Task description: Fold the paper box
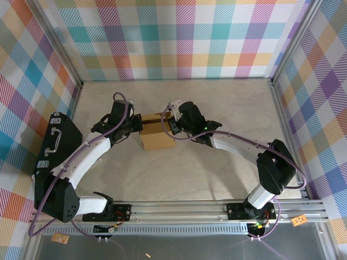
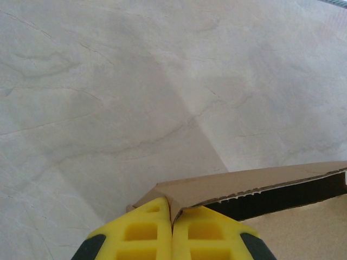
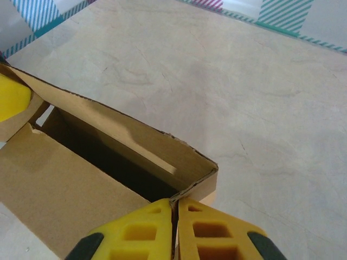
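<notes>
The paper box (image 1: 157, 139) is brown corrugated cardboard standing partly formed in the middle of the table, its top open and a dark gap showing inside. My left gripper (image 1: 140, 125) is at its left end. In the left wrist view the yellow fingers (image 2: 146, 233) are pressed together on a folded corner of the box wall (image 2: 244, 184). My right gripper (image 1: 172, 125) is at the box's right end. Its jaws (image 3: 174, 203) are shut on the corner edge of the cardboard wall (image 3: 65, 184). A yellow fingertip of the left gripper (image 3: 11, 97) shows at the box's far end.
A black hard case (image 1: 54, 146) with a handle lies along the left wall. Checked cloth walls (image 1: 179, 38) close in the back and both sides. The aluminium rail (image 1: 217, 208) with the arm bases runs along the near edge.
</notes>
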